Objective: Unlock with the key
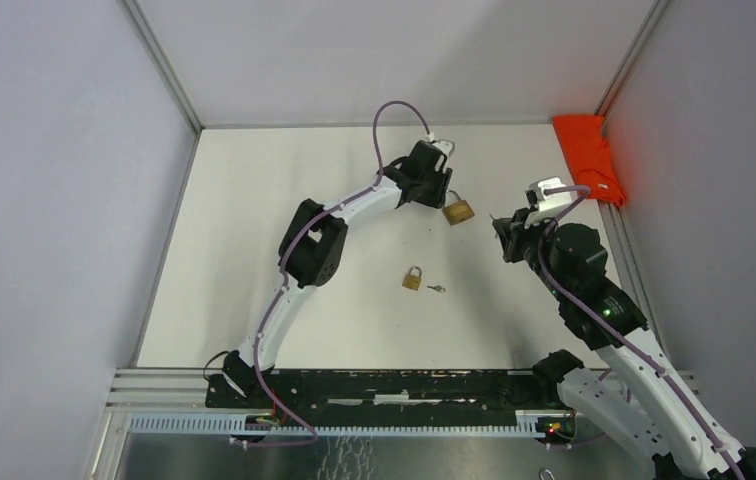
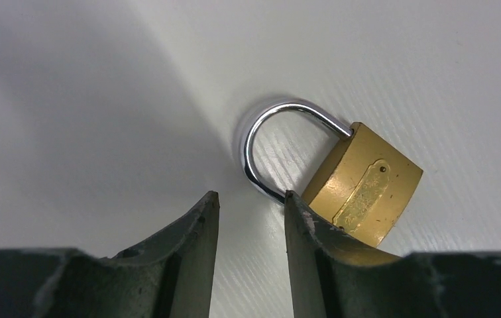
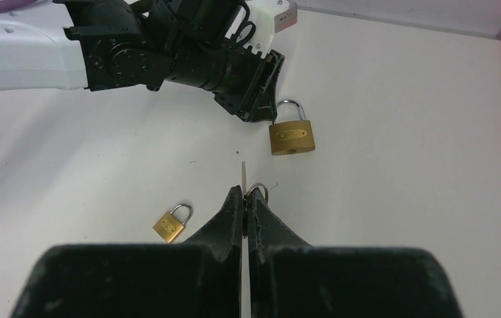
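Brass small padlock [image 1: 412,278] lies nearest my bases on the white counter [image 1: 254,200], with a loose key [image 1: 437,288] just beside it on the right, neither touched. Next out, my right end effector [image 3: 243,199] is pressed together, pinching the key [image 3: 242,171] by its head so the thin blade sticks out forward past the tips, its ring showing at the right finger. Held that way, I judge, so the blade is free to enter a keyway, and it points roughly at the lock beyond. Farther out the large padlock [image 2: 364,192] lies flat on the counter, shackle [image 2: 261,146] looks closed, bottom end turned toward my right arm. My left end effector [image 2: 250,197] sits low right at it, fingers spread, nothing between them. Its right finger overlaps a corner of the brass body, and one shackle leg sits just beyond the gap. Looks placed to steady or clamp the lock for insertion, not gripping now. Key is well apart from that lock, so unlocking not started. Farthest, an orange cloth [image 1: 589,160] bunched at the right wall, not involved
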